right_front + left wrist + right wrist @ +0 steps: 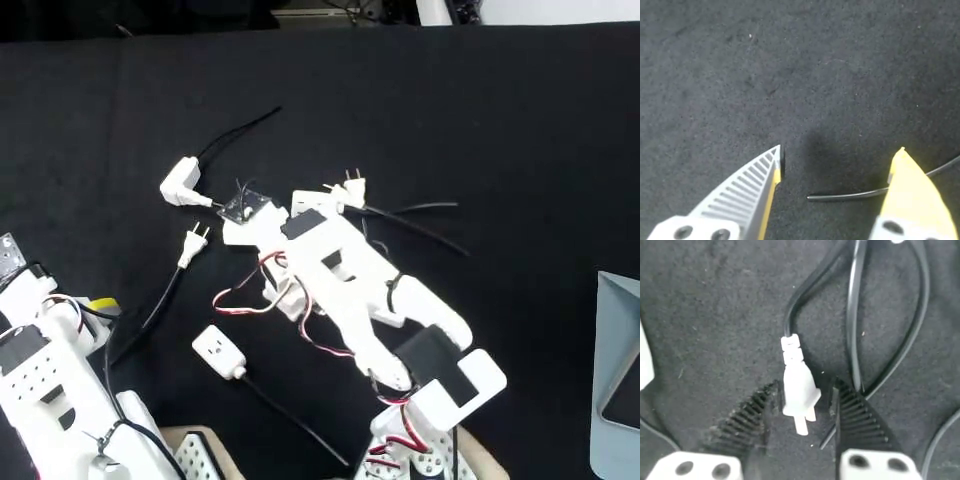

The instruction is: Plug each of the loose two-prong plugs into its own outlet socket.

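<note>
Two grippers: the right gripper (805, 386) is open, its jaws either side of a white plug (799, 390) and not closed on it. The left gripper (840, 150) is also open, with nothing in it, over bare cloth and a black cable end (850, 194) near its tips.
White plug: flat on the cloth, prongs pointing back toward the wrist, cable running away from the arm.
Other plugs: in the high view a two-prong plug (193, 245) lies near the right arm's tip. A second plug (350, 188) sits just beside that arm on its other side.
Sockets: the outlet socket (218, 350) is closer to the arm bases, apart from all the plugs. I can't tell if the angled white piece (180, 182) is a plug or a socket.
Handling: probably light, hard moulded plastic, likely slick. The prongs are thin and could bend. Expect the cable to tug and twist the body once you lift it.
Grip point: take the flat sides of the body, behind the prongs and ahead of the ribbed collar. Don't grab the cable or the prongs.
Surface: black cloth (500, 150), soft. The socket is loose, so it will likely skid under push; brace it with the left arm.
Room: cable loops (920, 315) run close to the jaws and could snag. A grey bin (618, 380) sits at the table's right edge.
</note>
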`<action>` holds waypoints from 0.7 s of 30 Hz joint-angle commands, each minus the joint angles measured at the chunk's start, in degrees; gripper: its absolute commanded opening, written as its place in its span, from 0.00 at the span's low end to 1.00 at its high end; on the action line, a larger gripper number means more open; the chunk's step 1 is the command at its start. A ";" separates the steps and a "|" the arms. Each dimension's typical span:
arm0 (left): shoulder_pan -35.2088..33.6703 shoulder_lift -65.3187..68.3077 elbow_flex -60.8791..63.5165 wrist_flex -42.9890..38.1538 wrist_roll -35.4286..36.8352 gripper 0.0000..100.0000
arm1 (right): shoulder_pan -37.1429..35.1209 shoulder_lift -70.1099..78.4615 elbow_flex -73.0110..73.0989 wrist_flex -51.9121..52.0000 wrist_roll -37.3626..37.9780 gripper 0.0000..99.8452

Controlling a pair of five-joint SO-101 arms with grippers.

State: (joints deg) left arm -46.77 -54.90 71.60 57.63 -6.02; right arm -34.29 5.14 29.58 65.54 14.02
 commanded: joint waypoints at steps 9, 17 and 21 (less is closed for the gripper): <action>-0.57 -0.79 -0.48 -0.88 0.35 0.34 | 1.14 4.70 -3.30 -4.13 0.44 0.10; -0.48 -0.79 -0.48 -0.88 0.35 0.34 | 1.32 0.84 -3.56 -3.60 0.44 0.05; -0.40 -0.79 -0.48 -0.88 0.35 0.34 | 0.88 -4.62 -3.21 -3.52 0.44 0.02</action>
State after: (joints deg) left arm -46.77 -54.90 71.60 57.63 -6.02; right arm -34.20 5.49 28.00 62.29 14.02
